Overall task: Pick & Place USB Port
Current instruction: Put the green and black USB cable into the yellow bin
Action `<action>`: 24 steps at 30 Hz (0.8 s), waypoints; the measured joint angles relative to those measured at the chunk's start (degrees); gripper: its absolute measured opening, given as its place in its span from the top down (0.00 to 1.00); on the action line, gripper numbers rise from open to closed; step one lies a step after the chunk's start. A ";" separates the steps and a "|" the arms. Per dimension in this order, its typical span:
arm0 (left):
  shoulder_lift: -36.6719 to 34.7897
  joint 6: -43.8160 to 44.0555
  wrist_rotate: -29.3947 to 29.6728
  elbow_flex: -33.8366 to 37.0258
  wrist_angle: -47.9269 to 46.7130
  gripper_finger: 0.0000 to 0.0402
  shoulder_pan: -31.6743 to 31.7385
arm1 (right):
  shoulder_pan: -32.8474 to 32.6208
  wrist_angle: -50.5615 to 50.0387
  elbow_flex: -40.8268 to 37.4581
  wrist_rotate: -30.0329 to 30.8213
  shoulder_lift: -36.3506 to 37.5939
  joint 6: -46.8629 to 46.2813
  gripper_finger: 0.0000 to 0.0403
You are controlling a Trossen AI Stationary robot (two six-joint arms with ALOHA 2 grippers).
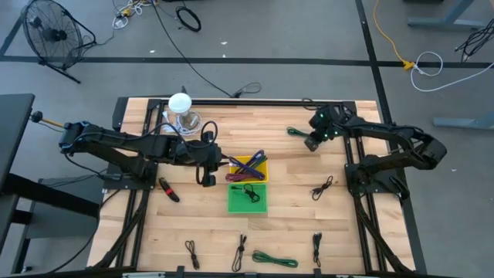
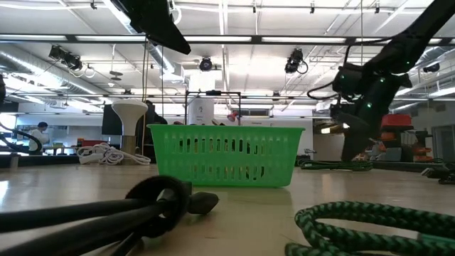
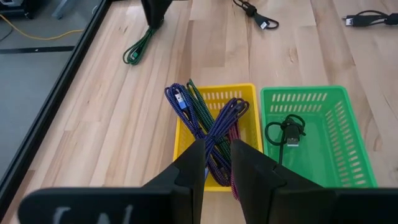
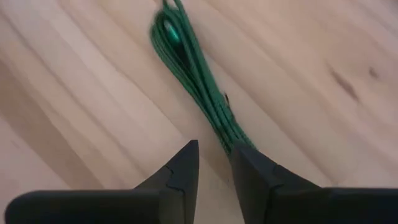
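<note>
A coiled green USB cable [image 4: 189, 74] lies flat on the wood at the far right of the table [image 1: 296, 132]. My right gripper [image 4: 214, 165] stands over the cable's end, pointing steeply down, open by a narrow gap; the cable runs in under one finger [image 4: 249, 168]. A yellow basket [image 1: 258, 176] holds several coloured cables [image 3: 214, 121]. Beside it, a green basket [image 3: 336, 124] holds one black cable [image 3: 287, 132]. My left gripper [image 3: 216, 168] hovers at the yellow basket's left side [image 1: 208, 177], open by a narrow gap, with nothing held. My right gripper comes at the green cable's end [image 4: 231, 138] from above, slanting down. The cable passes out of sight beneath one finger. I cannot tell whether that finger touches it. The cable lies flat on the table.
Black cables lie loose at the right [image 1: 323, 188] and along the near edge [image 1: 191, 253] [image 1: 241, 253] [image 1: 317, 249], beside another green cable [image 1: 274, 260]. A red and black thing [image 1: 168, 189] lies left of the baskets. A white-topped jar [image 1: 181, 112] stands at the far left.
</note>
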State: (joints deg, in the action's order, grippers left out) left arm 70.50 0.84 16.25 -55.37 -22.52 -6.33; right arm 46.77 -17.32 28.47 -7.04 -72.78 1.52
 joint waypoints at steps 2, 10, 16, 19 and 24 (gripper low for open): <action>0.00 0.00 0.00 0.00 0.00 0.79 0.00 | -0.02 0.25 -0.82 0.10 0.00 -0.02 0.77; 0.00 0.02 0.00 0.00 0.02 0.79 -0.01 | -0.10 0.33 -1.49 2.59 -0.01 -0.91 0.77; 0.00 0.04 0.00 0.00 0.02 0.79 0.00 | -0.13 -0.13 -1.49 2.22 -0.01 -2.65 0.77; 0.00 0.04 0.00 0.00 0.02 0.79 -0.01 | -1.02 -0.32 -1.49 2.28 -0.01 -3.92 0.79; 0.00 0.04 0.00 0.00 0.02 0.79 -0.02 | -3.72 -1.53 -1.55 4.92 -0.12 -3.77 0.94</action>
State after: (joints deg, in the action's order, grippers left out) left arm 70.50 0.89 16.25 -55.37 -22.50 -6.35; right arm 43.05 -18.85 26.92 -2.12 -72.90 -2.25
